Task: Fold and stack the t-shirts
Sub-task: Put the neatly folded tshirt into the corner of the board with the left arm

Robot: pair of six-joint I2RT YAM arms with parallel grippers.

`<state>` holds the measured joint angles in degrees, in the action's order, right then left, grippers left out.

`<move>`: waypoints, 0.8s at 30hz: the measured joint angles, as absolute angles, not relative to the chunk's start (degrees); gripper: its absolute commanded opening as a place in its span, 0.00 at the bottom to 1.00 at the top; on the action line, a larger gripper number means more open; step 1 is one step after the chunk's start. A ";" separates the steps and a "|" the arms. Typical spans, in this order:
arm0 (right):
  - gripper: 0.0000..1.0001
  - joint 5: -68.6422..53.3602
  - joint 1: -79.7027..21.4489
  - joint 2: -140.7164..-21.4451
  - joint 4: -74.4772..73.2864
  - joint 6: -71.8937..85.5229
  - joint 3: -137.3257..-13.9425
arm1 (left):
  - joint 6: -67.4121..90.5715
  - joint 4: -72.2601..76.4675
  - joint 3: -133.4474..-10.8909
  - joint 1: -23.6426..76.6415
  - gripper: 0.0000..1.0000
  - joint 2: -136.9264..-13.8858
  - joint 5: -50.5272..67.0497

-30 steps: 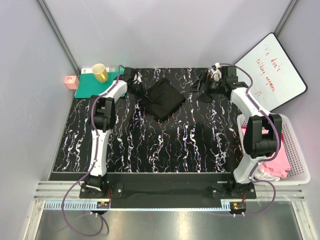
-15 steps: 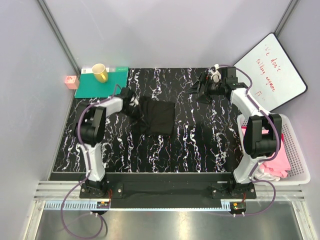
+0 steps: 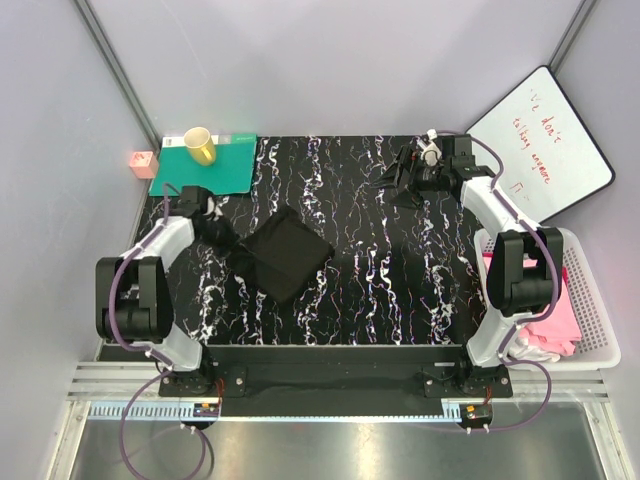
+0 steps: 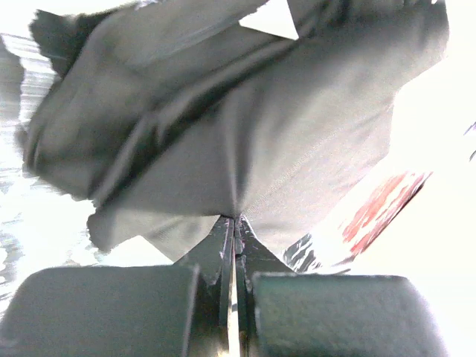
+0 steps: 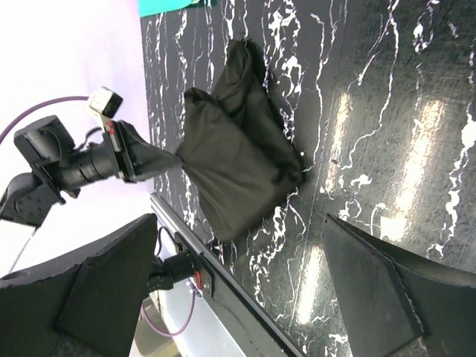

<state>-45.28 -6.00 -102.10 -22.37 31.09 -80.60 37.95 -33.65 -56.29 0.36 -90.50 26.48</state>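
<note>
The black t-shirt is a folded bundle on the left-centre of the marbled table. My left gripper is shut on its left edge; in the left wrist view the jaws pinch the cloth, which hangs partly lifted and rumpled. My right gripper is open and empty at the back right, well away from the shirt. Its wrist view shows the shirt and the left gripper holding it. Pink and white shirts lie in the basket.
A white basket stands at the table's right edge. A teal mat with a yellow cup is at the back left, with a small pink object beside it. A whiteboard leans at the back right.
My left arm has swung from the back of the table toward the front left, pulling the black shirt with it. The right arm has barely moved.
</note>
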 measured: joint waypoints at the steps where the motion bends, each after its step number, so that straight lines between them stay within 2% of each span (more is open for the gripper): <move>1: 1.00 -45.65 -6.00 -102.19 -22.37 31.07 -80.55 | 37.43 -34.15 -56.14 -1.26 0.00 -89.67 26.24; 6: 1.00 -46.22 -6.02 -102.56 -22.37 31.05 -80.55 | 34.13 -35.44 -57.08 -2.87 0.01 -88.20 26.83; 7: 1.00 -46.24 -6.02 -102.67 -22.37 31.05 -80.55 | 33.15 -35.88 -58.11 -2.39 0.10 -88.14 27.29; 8: 1.00 -46.28 -6.02 -102.83 -22.35 31.05 -80.55 | 32.29 -36.34 -59.46 -1.87 0.31 -88.14 27.66; 9: 1.00 -46.35 -6.00 -102.98 -22.37 31.05 -80.55 | 31.29 -36.56 -61.04 -1.30 0.57 -88.14 28.16; 10: 1.00 -46.44 -6.02 -103.18 -22.37 31.05 -80.55 | 30.30 -36.84 -62.85 -0.51 0.98 -88.14 28.53; 11: 1.00 -46.50 -6.02 -103.28 -22.39 31.05 -80.55 | 29.54 -37.06 -64.88 0.25 0.99 -88.25 28.71; 20: 1.00 -47.13 -6.00 -103.37 -22.37 31.05 -80.55 | 26.65 -37.85 -75.18 6.90 0.99 -90.54 28.40; 21: 1.00 -47.18 -6.02 -103.37 -22.37 31.05 -80.53 | 26.17 -37.93 -75.57 7.44 0.76 -90.94 28.53; 22: 1.00 -47.20 -6.00 -103.37 -22.37 31.05 -80.53 | 25.67 -38.02 -75.99 8.05 0.60 -91.37 28.64; 23: 1.00 -47.22 -6.02 -103.37 -22.37 31.05 -80.51 | 25.41 -38.04 -76.31 8.58 0.36 -91.83 28.73; 24: 1.00 -47.22 -6.00 -103.37 -22.33 31.05 -80.42 | 25.08 -38.00 -76.49 9.34 0.00 -92.33 28.93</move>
<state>-47.22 -6.00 -103.37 -22.33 31.05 -80.42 25.08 -38.00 -76.49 9.34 -92.33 28.93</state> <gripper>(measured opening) 0.994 0.678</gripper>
